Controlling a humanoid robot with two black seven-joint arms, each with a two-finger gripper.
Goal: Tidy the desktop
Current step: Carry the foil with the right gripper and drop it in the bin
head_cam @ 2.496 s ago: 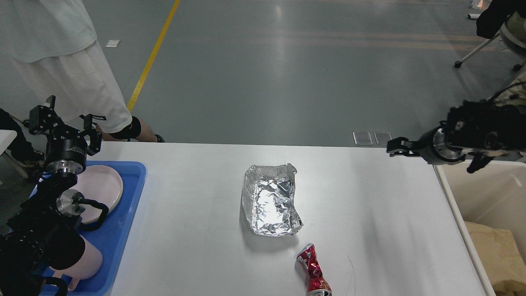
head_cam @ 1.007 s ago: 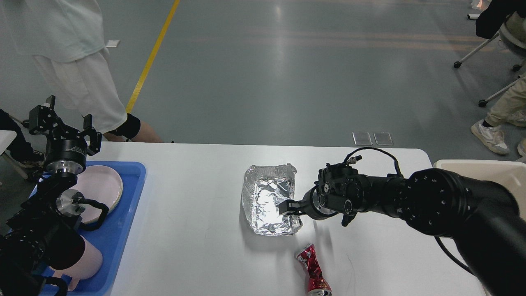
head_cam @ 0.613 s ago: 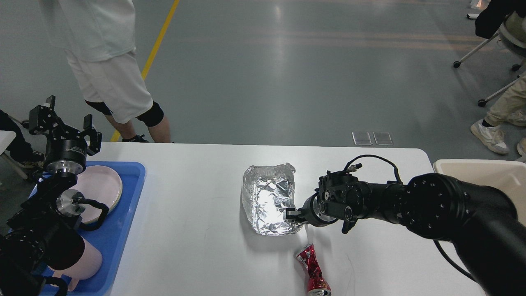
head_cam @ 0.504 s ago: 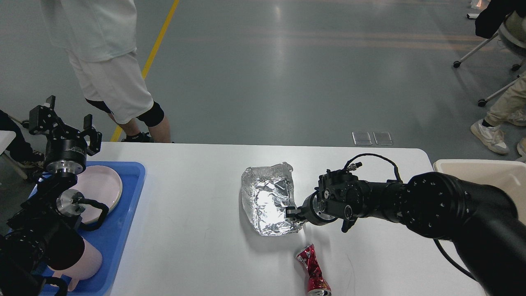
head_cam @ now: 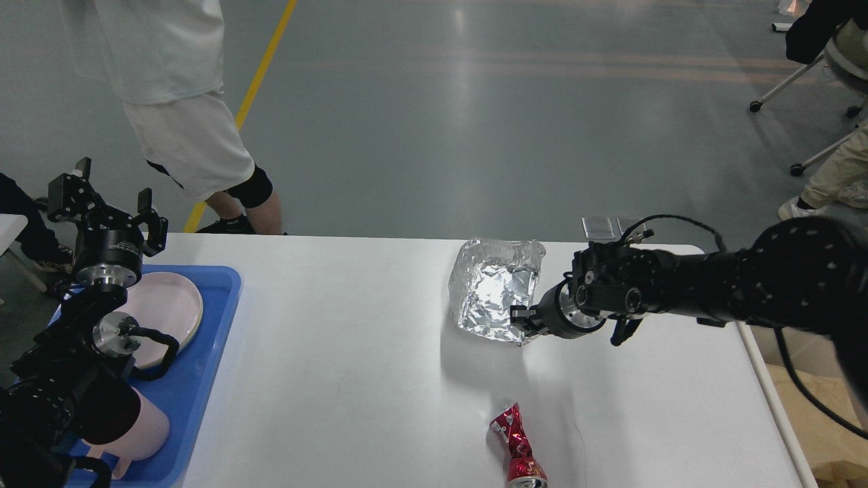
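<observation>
The desktop (head_cam: 325, 379), a wide white tabletop, now carries only a crushed red can (head_cam: 517, 447) near its near edge and a blue tray of dishes at the left. The crumpled foil tray (head_cam: 495, 291), which lay at mid-tabletop a moment ago, has been lifted and hangs tilted toward the far right corner, its lower corner pinched in the right claw (head_cam: 522, 323). I judge it is headed off the right edge for disposal. The left claw (head_cam: 108, 203) stays spread over the blue tray (head_cam: 203, 379) at the left edge.
</observation>
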